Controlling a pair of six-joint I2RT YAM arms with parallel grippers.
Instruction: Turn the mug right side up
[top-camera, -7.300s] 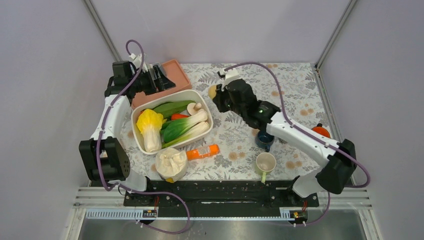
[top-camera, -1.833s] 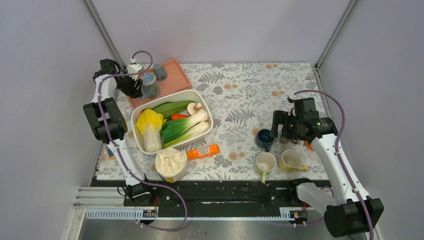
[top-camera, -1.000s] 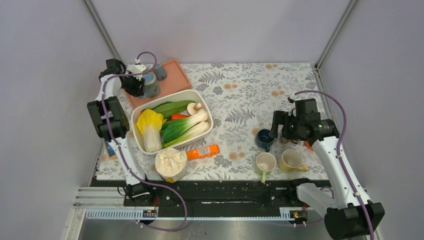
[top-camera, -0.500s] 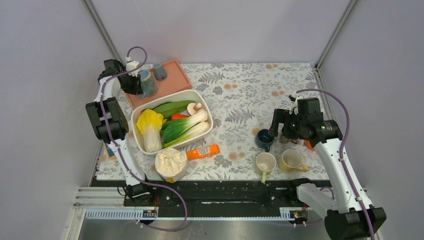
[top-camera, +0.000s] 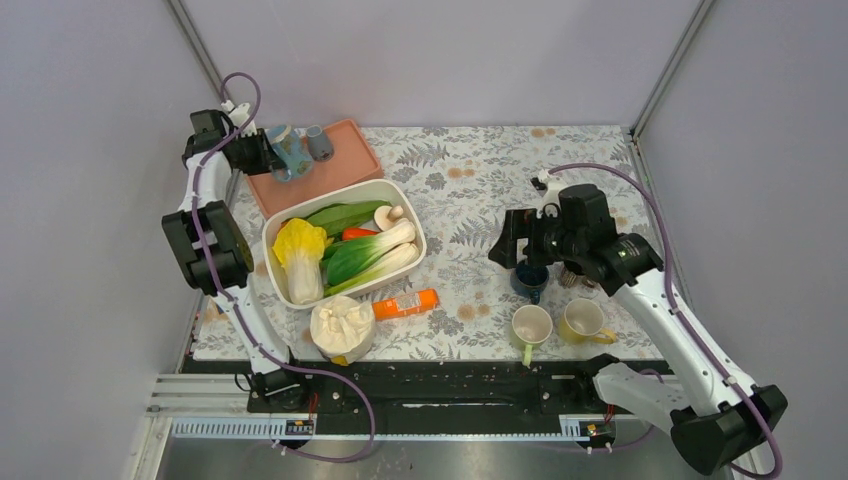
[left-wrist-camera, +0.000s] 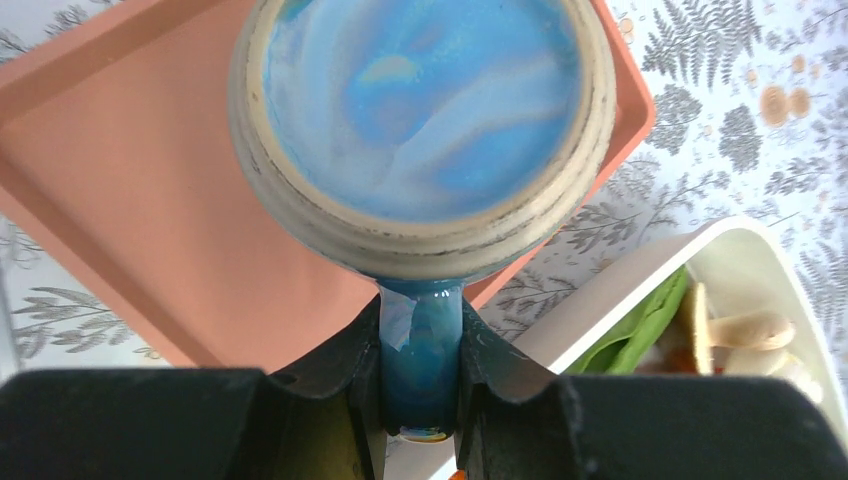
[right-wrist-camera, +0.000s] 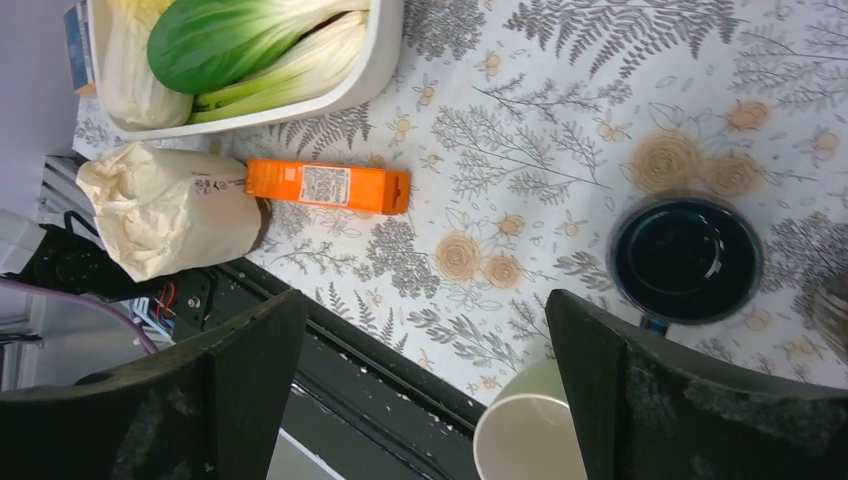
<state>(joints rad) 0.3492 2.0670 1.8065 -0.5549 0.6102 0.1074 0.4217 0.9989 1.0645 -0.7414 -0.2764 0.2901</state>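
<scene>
I find the left gripper (left-wrist-camera: 420, 375) clamped on the handle of the blue mug (left-wrist-camera: 420, 110), which is held over the pink tray (left-wrist-camera: 120, 200) at the far left corner. The round face turned toward the wrist camera is, in my judgement, the mug's foot, so its axis lies tipped and the wrist must rotate to bring the mouth upward. The right gripper (right-wrist-camera: 425, 310) is spread wide and well apart, at the middle right.

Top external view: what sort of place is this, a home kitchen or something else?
Probably a robot test cell dressed as a kitchen table, not a home: plain grey panel walls, a floral tablecloth, and a white tub of vegetables with a cream mug nearby.
</scene>
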